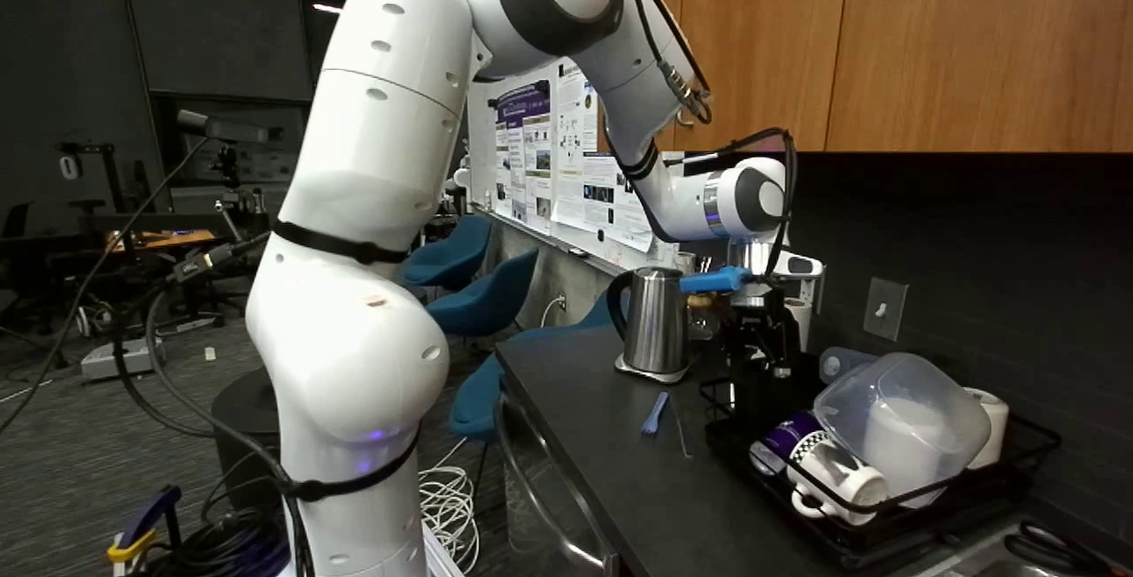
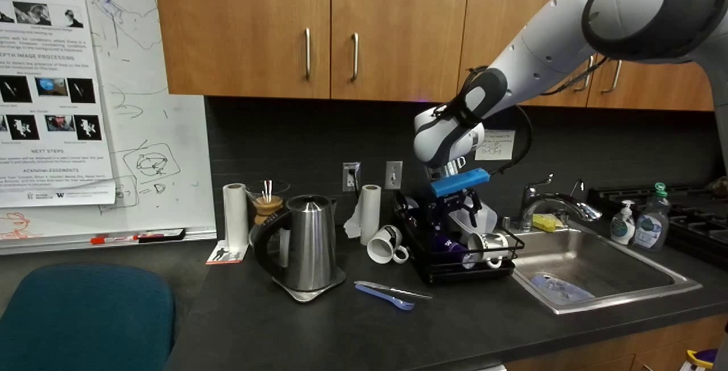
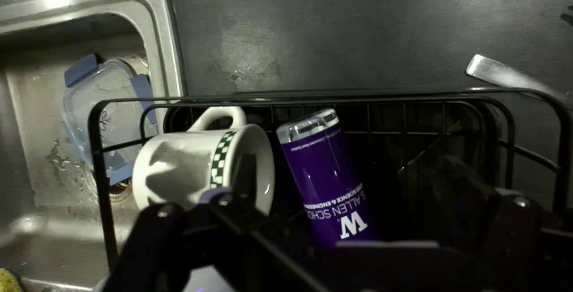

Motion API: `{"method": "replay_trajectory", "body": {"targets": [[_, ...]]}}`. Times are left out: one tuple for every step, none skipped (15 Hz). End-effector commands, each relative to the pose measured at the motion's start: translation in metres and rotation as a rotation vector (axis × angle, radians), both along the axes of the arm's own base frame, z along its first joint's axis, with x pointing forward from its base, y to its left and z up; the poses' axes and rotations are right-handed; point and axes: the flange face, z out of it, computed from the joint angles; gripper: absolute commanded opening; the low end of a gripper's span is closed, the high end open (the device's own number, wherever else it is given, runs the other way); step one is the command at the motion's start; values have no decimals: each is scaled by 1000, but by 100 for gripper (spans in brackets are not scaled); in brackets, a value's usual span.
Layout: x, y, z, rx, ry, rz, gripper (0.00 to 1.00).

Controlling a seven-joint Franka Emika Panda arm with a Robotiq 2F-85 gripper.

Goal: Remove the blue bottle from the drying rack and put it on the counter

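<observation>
In an exterior view, kettle [image 2: 311,246] at left; fork [image 2: 379,294] and knife [image 2: 398,290] close together to its right; sink [image 2: 597,258] farther right, yellow sponge [image 2: 546,222] by its far edge.

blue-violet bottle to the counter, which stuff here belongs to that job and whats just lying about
Job:
blue-violet bottle
drying rack
counter
tool

Just lying about:
steel kettle
blue fork
knife
checkered mug
translucent bowl
yellow sponge

Blue-violet bottle [image 3: 323,175], clear-ended and white-lettered, aslant in the low black drying rack [image 2: 466,272] on the dark counter [image 2: 341,331].
</observation>
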Motion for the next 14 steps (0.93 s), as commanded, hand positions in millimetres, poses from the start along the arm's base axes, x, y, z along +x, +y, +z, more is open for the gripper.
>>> {"method": "replay_trajectory", "body": {"targets": [[17, -3, -20, 11, 7, 29, 100], [22, -3, -30, 10, 6, 36, 100], [25, -4, -39, 8, 5, 43, 100], [30, -5, -49, 5, 4, 50, 100], [34, -6, -60, 3, 17, 57, 100], [37, -7, -67, 3, 27, 65, 100], [37, -8, -70, 4, 38, 72, 100], [41, -8, -72, 3, 28, 75, 100], [44, -8, -75, -1, 24, 83, 100], [47, -8, -79, -6, 25, 87, 100], [47, -9, -82, -4, 30, 93, 100], [47, -11, -83, -3, 34, 94, 100], [45, -12, -84, -1, 38, 98, 100], [45, -13, -86, 1, 40, 97, 100]]}}
